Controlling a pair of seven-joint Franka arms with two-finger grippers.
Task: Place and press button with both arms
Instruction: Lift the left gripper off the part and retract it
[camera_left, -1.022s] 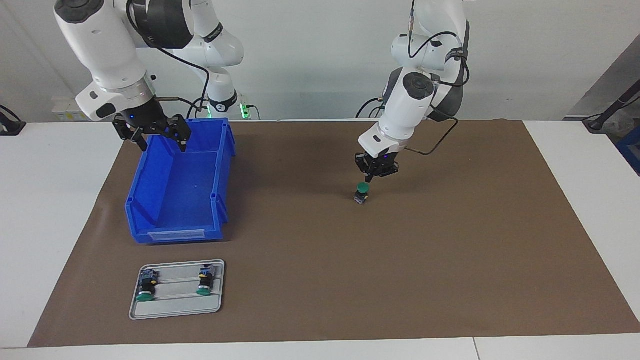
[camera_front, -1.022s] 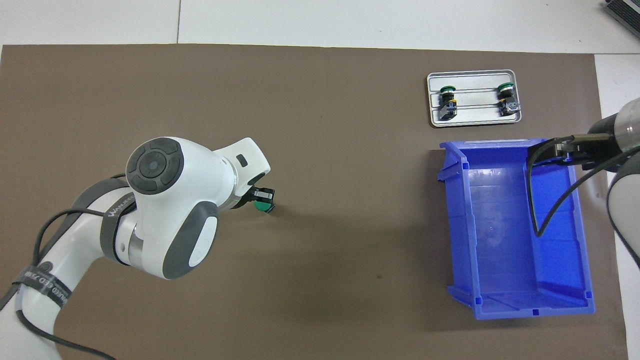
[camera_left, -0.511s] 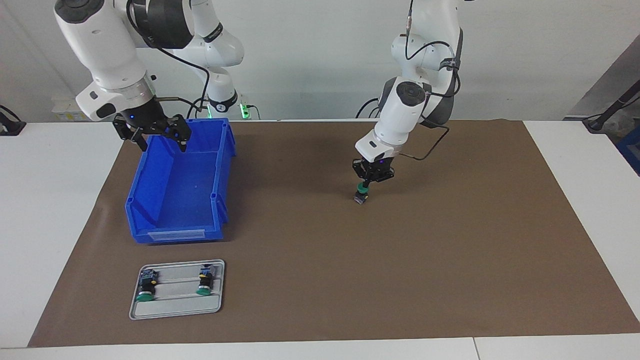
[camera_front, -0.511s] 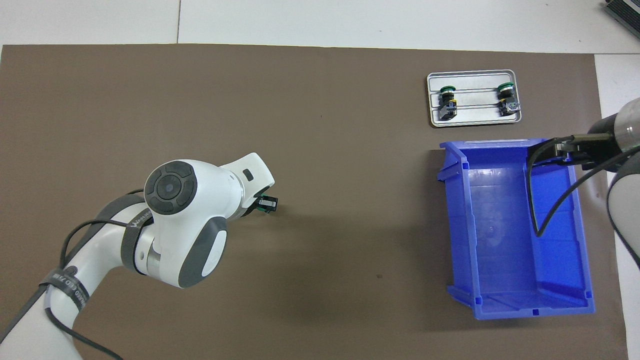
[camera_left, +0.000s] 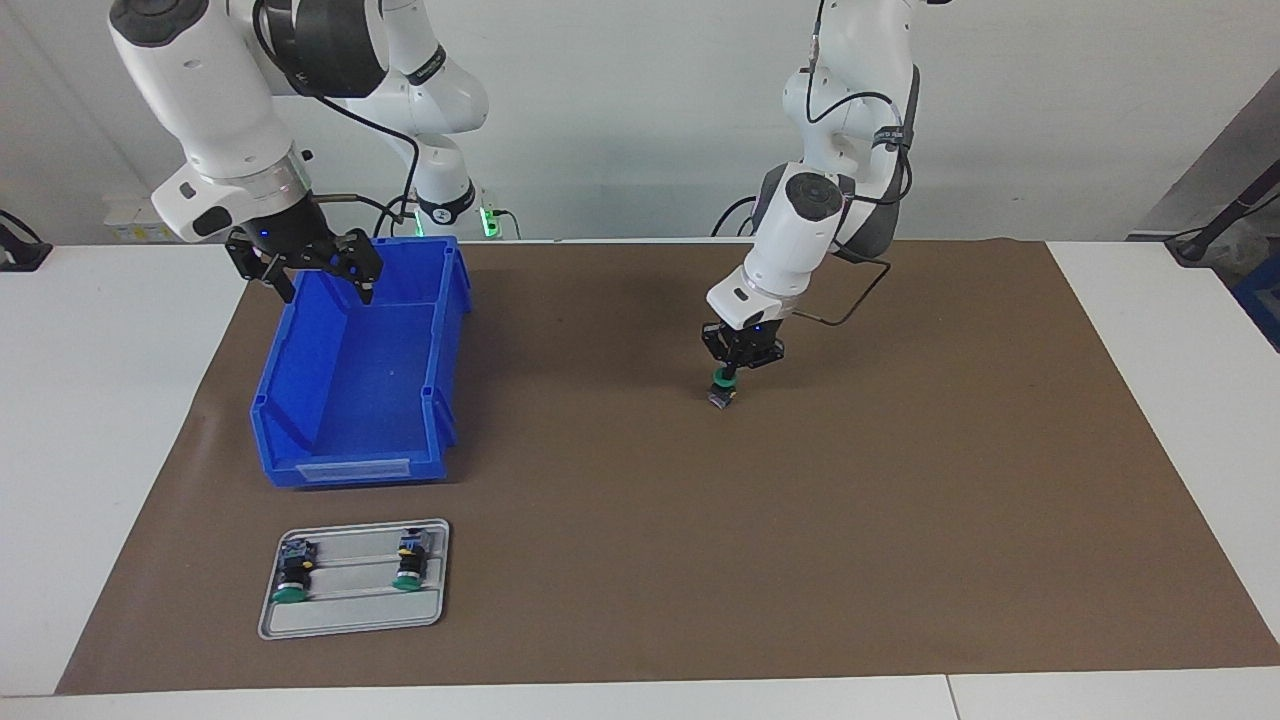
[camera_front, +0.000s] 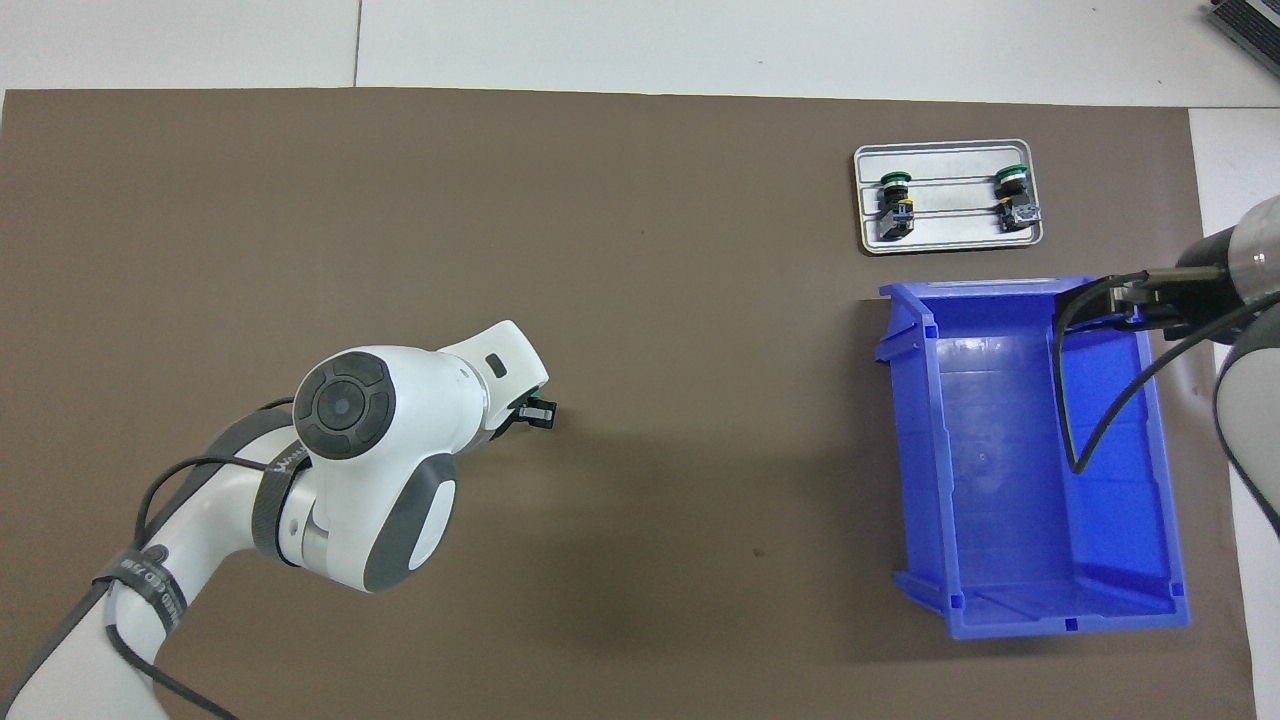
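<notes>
Lowered my left gripper (camera_left: 727, 374) (fingers closed) onto the button (camera_left: 721, 391), which stood on the brown mat (camera_left: 800, 500) mid-table. Right gripper (camera_left: 318, 281) waited wide open over the blue bin (camera_left: 350, 440).

1. Brown mat (camera_left: 900, 520) covering most of the white table (camera_left: 90, 420).
2. Blue open-topped bin (camera_left: 360, 370), empty, on the mat at the right arm's end.
3. Grey metal tray (camera_left: 352, 618), just beside the bin, farther from the robots.
</notes>
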